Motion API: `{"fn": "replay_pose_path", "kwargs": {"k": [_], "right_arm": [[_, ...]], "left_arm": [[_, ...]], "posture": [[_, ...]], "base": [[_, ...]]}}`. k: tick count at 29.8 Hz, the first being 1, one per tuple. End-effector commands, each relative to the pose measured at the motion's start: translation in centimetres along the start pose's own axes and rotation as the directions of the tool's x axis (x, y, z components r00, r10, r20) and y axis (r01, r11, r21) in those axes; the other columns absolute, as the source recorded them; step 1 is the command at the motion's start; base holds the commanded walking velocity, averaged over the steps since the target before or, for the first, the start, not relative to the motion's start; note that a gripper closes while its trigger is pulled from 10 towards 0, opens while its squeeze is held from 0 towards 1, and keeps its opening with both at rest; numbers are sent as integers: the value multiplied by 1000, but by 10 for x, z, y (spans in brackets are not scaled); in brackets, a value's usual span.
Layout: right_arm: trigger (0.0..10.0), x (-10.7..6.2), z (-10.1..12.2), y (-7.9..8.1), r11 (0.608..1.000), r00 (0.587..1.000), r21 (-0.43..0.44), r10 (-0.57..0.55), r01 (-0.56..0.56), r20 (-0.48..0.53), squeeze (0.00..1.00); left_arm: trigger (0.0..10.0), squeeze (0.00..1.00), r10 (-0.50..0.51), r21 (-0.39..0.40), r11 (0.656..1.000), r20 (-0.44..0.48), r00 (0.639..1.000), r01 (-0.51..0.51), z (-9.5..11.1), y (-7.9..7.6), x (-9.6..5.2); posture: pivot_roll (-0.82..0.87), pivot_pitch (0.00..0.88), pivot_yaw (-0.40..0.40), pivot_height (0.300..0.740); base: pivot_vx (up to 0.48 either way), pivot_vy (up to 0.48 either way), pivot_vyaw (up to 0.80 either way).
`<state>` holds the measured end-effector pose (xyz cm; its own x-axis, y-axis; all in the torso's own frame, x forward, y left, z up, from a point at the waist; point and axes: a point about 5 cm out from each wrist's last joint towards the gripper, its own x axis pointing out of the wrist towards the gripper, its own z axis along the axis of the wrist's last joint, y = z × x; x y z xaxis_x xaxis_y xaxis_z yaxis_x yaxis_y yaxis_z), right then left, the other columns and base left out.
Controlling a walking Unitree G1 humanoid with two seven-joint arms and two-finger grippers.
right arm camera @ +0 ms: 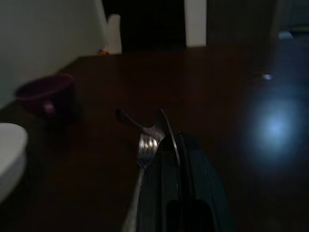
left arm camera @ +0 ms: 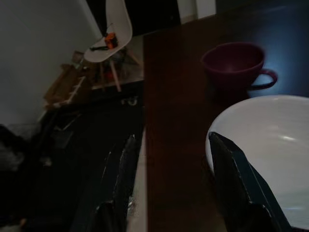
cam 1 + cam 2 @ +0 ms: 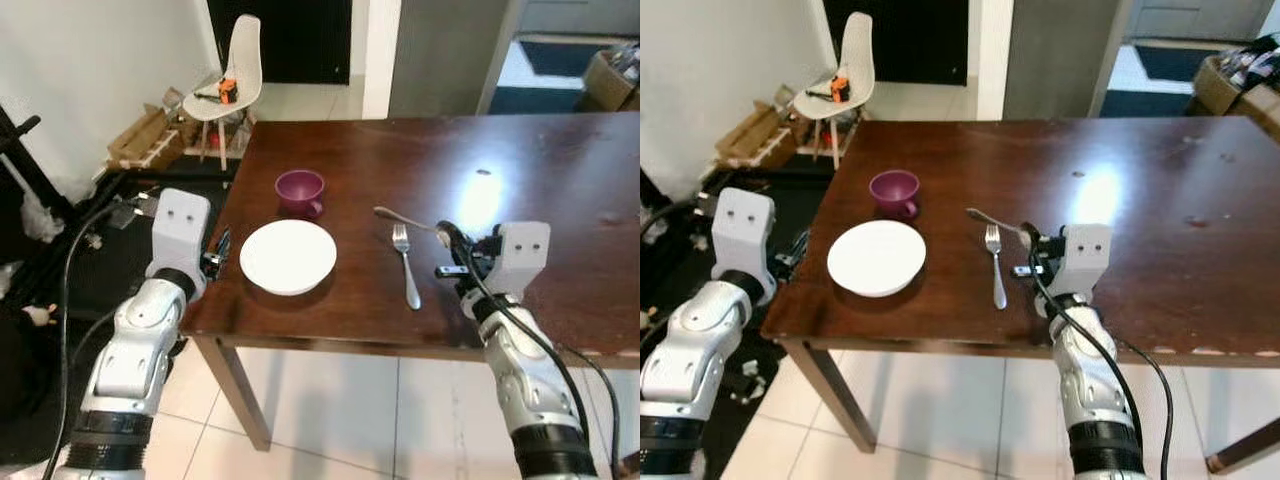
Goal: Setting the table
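A white plate (image 3: 288, 256) lies near the front left corner of the dark wooden table (image 3: 540, 170). Just behind it stands a purple cup (image 3: 300, 190). To the plate's right a fork (image 3: 405, 265) lies flat, tines pointing away from me. My right gripper (image 3: 453, 248) hovers just right of the fork, shut on a metal spoon (image 3: 410, 220) whose handle sticks out to the left. The spoon (image 1: 145, 126) reaches over the fork's tines (image 1: 146, 145). My left gripper (image 3: 220, 250) is open at the table's left edge, beside the plate (image 2: 270, 150).
A white chair (image 3: 235, 70) with an orange object on its seat stands beyond the table's far left corner. Cardboard (image 3: 140, 140) and cables (image 3: 110, 215) lie on the floor to the left. The table's front edge (image 3: 330, 342) is close to me.
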<state>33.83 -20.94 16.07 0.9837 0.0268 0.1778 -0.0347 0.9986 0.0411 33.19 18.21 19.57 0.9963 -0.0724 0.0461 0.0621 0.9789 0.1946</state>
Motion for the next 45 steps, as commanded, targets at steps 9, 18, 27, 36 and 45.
{"fn": "replay_pose_path", "kwargs": {"k": [9, 18, 27, 36, 45], "right_arm": [[10000, 10, -6, -11, 980, 984, -88, -175, 176, 13, 0], [10000, 6, -22, -12, 979, 979, -45, -202, 201, -25, 0], [10000, 5, -29, -9, 976, 976, -46, -215, 214, -25, 1000], [10000, 5, -18, 16, 995, 995, 36, -91, 90, 27, 1000], [10000, -10, -14, 14, 998, 998, -24, -63, 63, 17, 0]], "left_arm": [[10000, 0, 16, 34, 999, -4, 1000, -16, 13, 31, 1], [10000, 0, -10, 42, 999, -2, 1000, 10, 19, 30, 1], [10000, 0, -20, 44, 999, -12, 1000, 20, 19, 30, 0], [10000, 0, -30, 28, 999, -15, 999, 30, 17, 24, 2], [10000, 0, -31, 11, 999, -11, 999, 31, 15, 19, 4]], "posture": [[77, 113, 218, 740], [95, 129, 238, 740], [98, 131, 242, 740], [73, 127, 230, 740], [49, 124, 215, 740]], "base": [[0, 0, 0], [0, 0, 0], [0, 0, 0], [0, 0, 0], [0, 0, 0]]}}
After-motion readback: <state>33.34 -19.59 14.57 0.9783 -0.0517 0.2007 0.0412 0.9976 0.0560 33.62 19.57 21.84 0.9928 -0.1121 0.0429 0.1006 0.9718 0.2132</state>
